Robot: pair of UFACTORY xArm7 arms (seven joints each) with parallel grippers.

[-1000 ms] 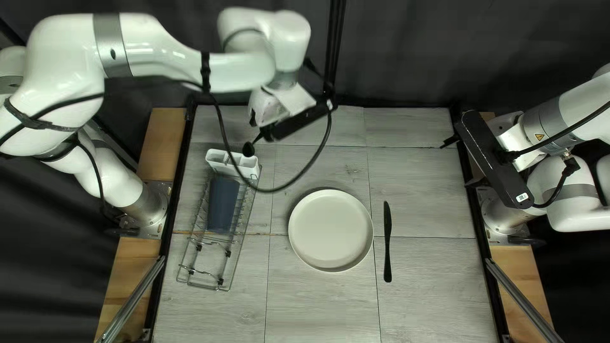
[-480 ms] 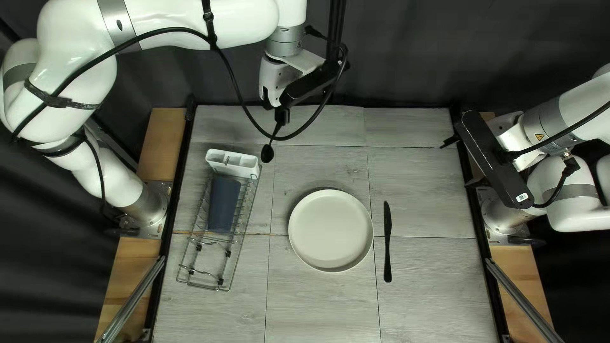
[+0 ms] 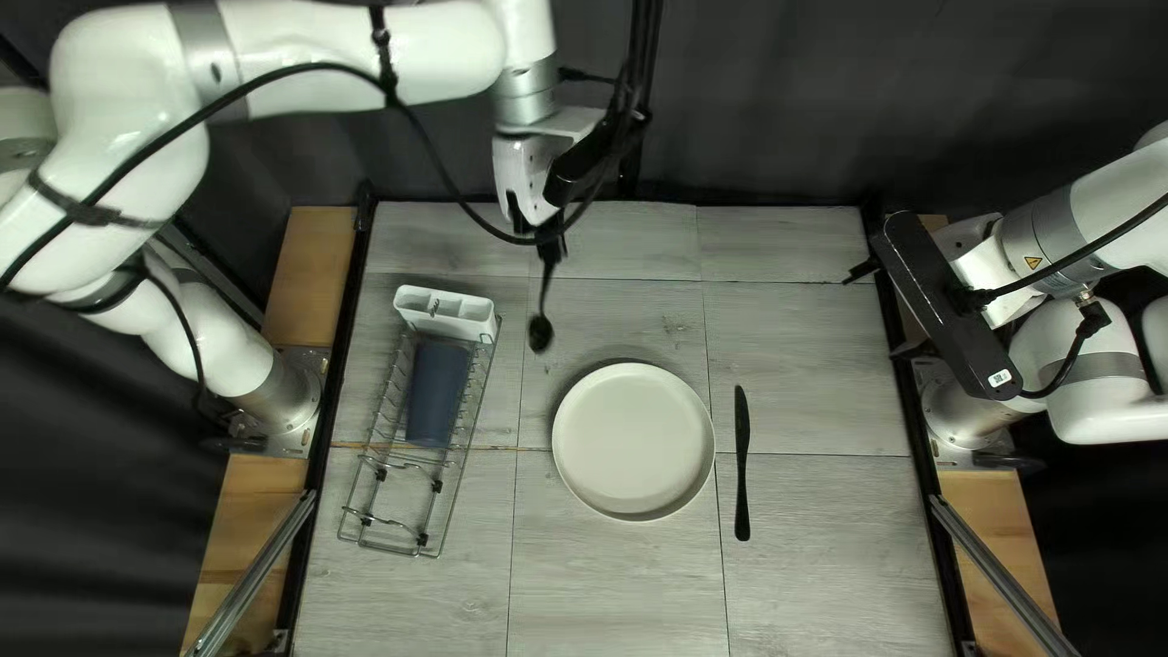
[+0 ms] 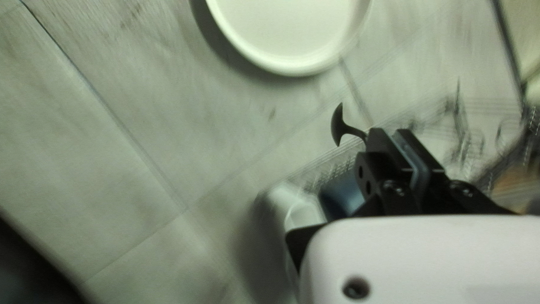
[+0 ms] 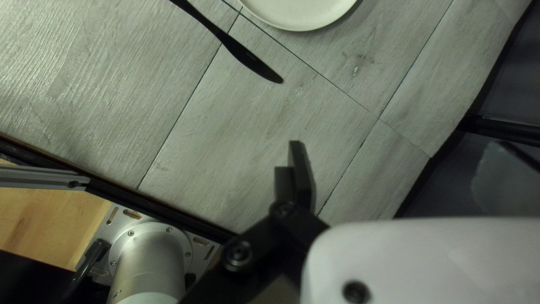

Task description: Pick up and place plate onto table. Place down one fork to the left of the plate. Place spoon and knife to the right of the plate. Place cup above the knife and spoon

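- My left gripper point(image 4: 390, 136) is closed tight, pinching a black spoon point(image 3: 540, 332) by its handle. The spoon's round end sticks out.
- The spoon has swung away from the white cutlery holder point(image 3: 467, 321) and come nearer the plate point(image 3: 633, 441). It looks to be up in the air, so it is out but not put down.
- The plate and the knife point(image 3: 742, 469) have not moved. The knife lies just right of the plate, so those two look done.
- The blue cup point(image 3: 438, 392) is in the wire rack point(image 3: 422, 538), but has shifted a little. It should go last, above the knife and spoon.
- I can't see a fork.
- My right gripper point(image 3: 876, 313) is wide open and has nothing.
- Next, the spoon should cross past the plate and go down by the knife, without bumping either.
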